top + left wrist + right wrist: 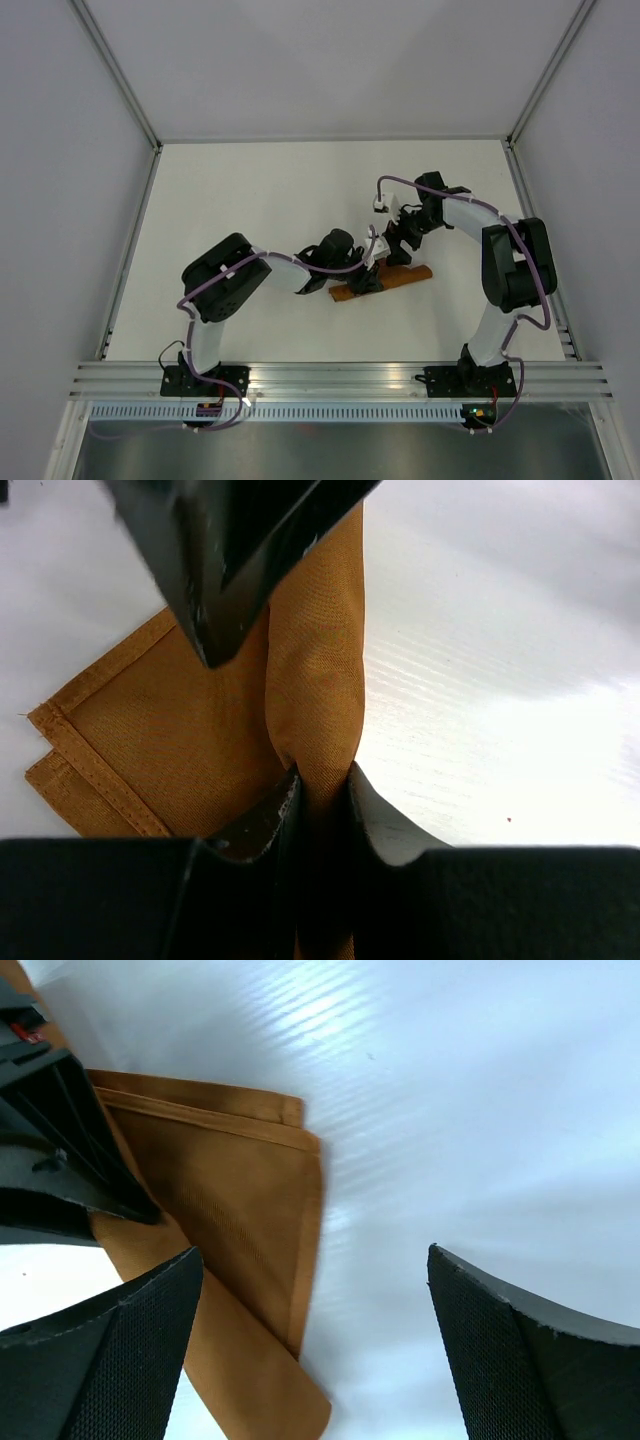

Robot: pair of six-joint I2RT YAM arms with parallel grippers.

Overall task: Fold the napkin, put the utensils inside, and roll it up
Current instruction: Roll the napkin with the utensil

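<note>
In the top view the left tool (366,281) is set down on the napkin (412,276), which is seen as a narrow rust-orange strip a little right of the middle of the bench (250,200), its right end tilted toward the upper right. In the left wrist view a raised ridge of cloth is pinched between the fingers (285,815) — the left tool is closed on the napkin. A hemmed, doubled corner is spread flat at the lower left of that frame. Just beyond the strip, the right tool (402,243) is held wide apart with nothing gripped — in its wrist view the folded napkin edge is seen at the left and bare bench at the right.
</note>
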